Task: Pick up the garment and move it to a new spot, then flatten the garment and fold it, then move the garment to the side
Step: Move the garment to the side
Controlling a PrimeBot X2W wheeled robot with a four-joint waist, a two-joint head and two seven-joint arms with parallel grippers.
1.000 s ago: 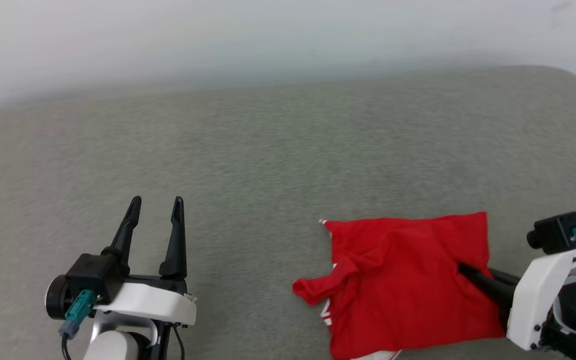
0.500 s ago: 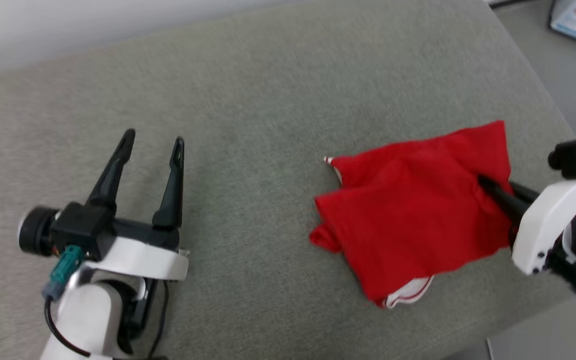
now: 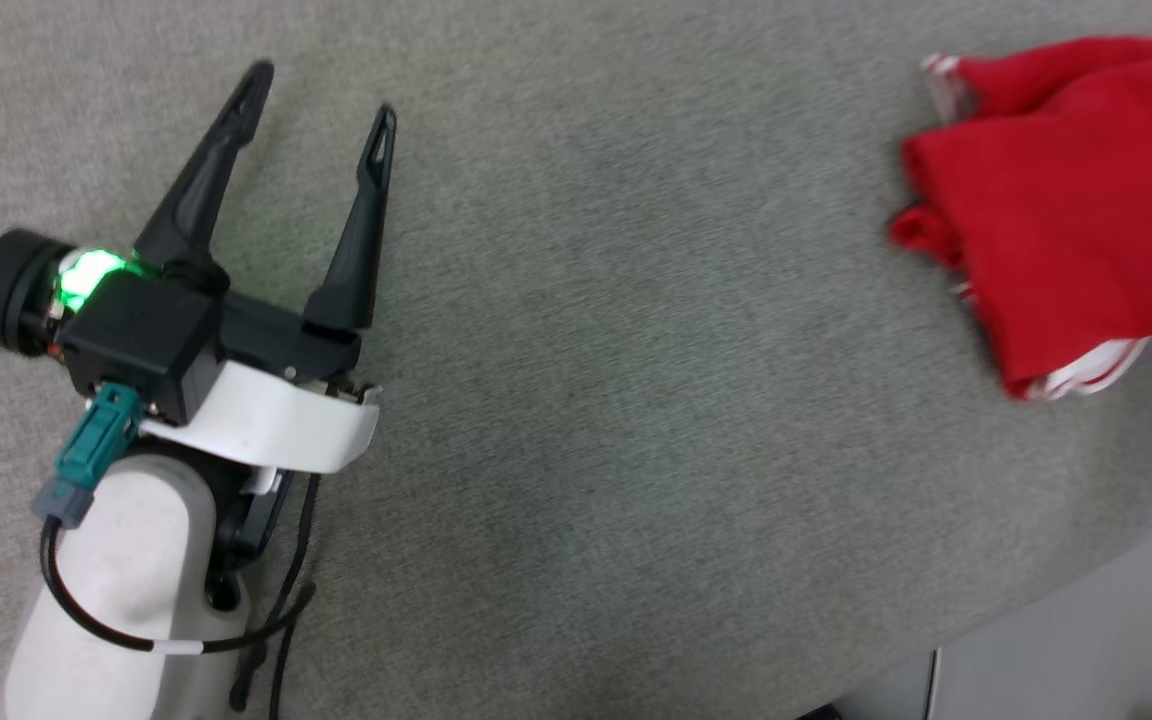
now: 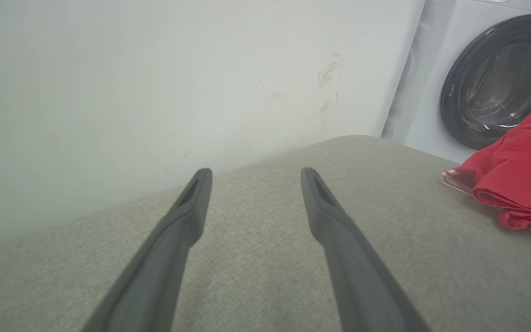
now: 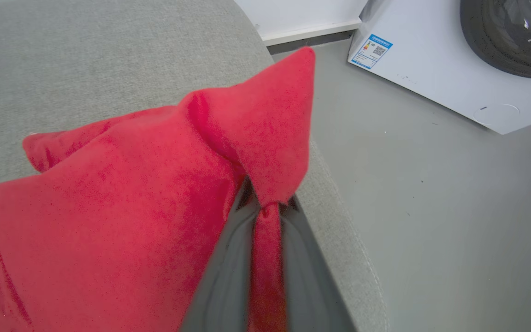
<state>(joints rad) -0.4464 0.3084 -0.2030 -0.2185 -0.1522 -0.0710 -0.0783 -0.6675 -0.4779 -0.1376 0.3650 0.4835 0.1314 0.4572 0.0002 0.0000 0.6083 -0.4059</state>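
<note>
The red garment (image 3: 1066,200) lies folded at the far right of the grey padded surface (image 3: 636,350), with white striped trim showing at its lower edge. In the right wrist view my right gripper (image 5: 265,203) is shut on a pinched fold of the garment (image 5: 155,193), whose corner stands up over the surface's right edge. My left gripper (image 3: 321,90) is open with nothing between its fingers, hovering over bare surface far to the left of the garment. The left wrist view shows the open left gripper (image 4: 251,173) and the garment (image 4: 519,180) off to the right.
The padded surface's curved edge (image 3: 1036,620) runs along the lower right, with grey floor (image 5: 431,207) beyond. A white washing machine (image 5: 454,64) with a dark round door (image 4: 500,87) stands on the floor. A white wall (image 4: 155,92) backs the surface.
The head camera has swung, so the whole picture shifted. The garment, still pinched by the right gripper, has moved nearer the surface's right edge. The left gripper stays open.
</note>
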